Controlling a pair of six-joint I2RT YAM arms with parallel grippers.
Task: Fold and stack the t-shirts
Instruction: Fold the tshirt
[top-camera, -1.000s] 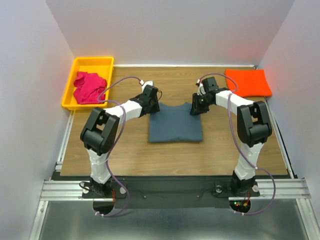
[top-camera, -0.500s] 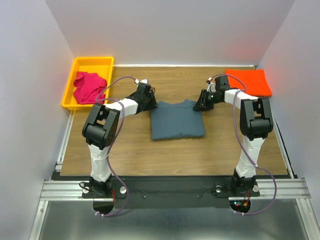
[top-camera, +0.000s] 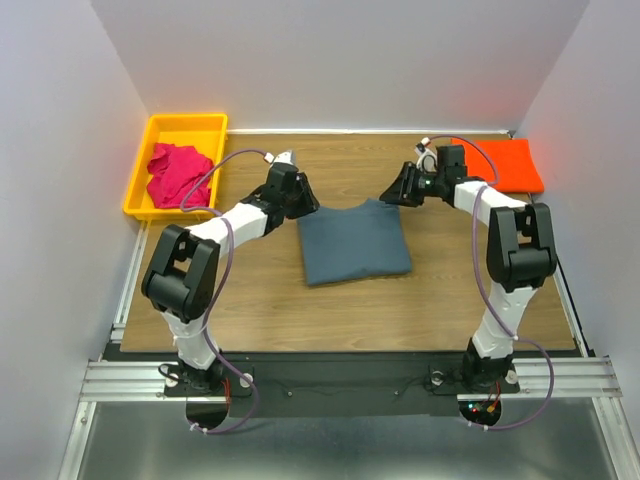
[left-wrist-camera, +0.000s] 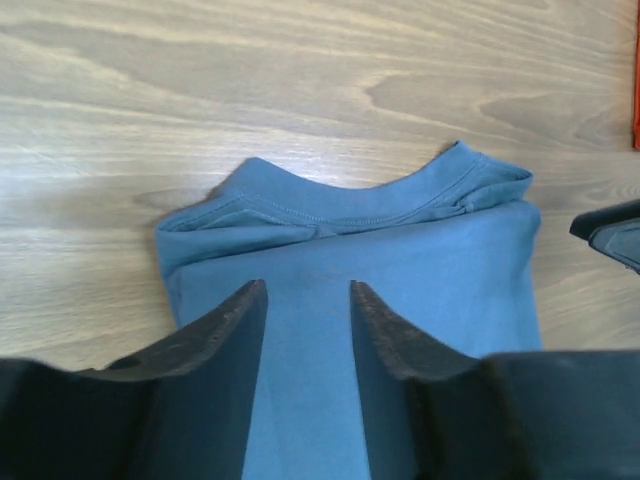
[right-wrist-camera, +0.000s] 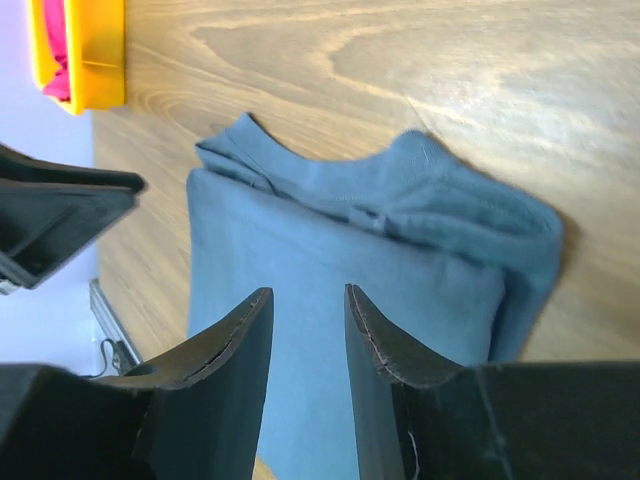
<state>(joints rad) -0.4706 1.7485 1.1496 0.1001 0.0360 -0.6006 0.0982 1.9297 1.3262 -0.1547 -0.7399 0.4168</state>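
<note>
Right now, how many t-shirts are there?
3: grey-blue t-shirt mid-table, orange t-shirt far right, pink t-shirt in the yellow bin; the bin might hide more.

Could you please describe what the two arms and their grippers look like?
The left arm and right arm have white links between bulky black joints, each trailed by a looping purplish cable. The left gripper and right gripper each carry two matte black, tapering fingers.
</note>
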